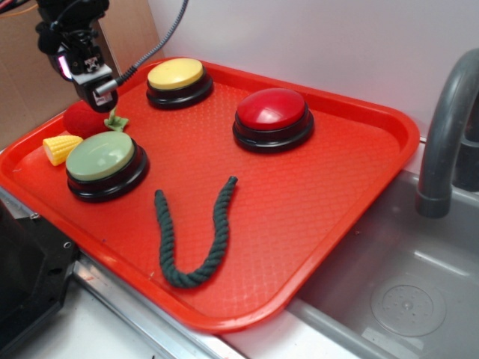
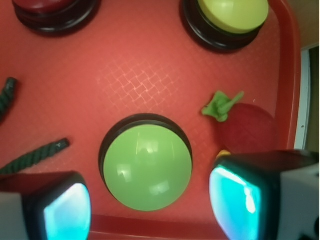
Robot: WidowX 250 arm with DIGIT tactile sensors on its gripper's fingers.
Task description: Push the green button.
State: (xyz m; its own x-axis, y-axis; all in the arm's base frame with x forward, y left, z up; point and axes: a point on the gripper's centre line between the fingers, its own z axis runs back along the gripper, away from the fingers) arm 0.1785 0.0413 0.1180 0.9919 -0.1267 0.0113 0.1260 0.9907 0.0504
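The green button [image 1: 101, 157] [image 2: 147, 167], a pale green dome on a black base, sits at the front left of the red tray [image 1: 322, 194]. My gripper [image 1: 105, 93] [image 2: 150, 205] hangs in the air above and behind it, over the toy strawberry. It is open. In the wrist view the two fingers [image 2: 65, 210] stand wide apart, and the button shows between them, well below. Nothing is held.
A yellow button [image 1: 176, 73] [image 2: 232, 12] and a larger red button [image 1: 271, 108] [image 2: 47, 4] stand at the back of the tray. A dark green rope [image 1: 191, 239] lies in front. A toy strawberry [image 1: 84, 120] [image 2: 245, 127] and corn [image 1: 61, 148] lie left. Sink [image 1: 404, 299] and faucet [image 1: 445, 127] are right.
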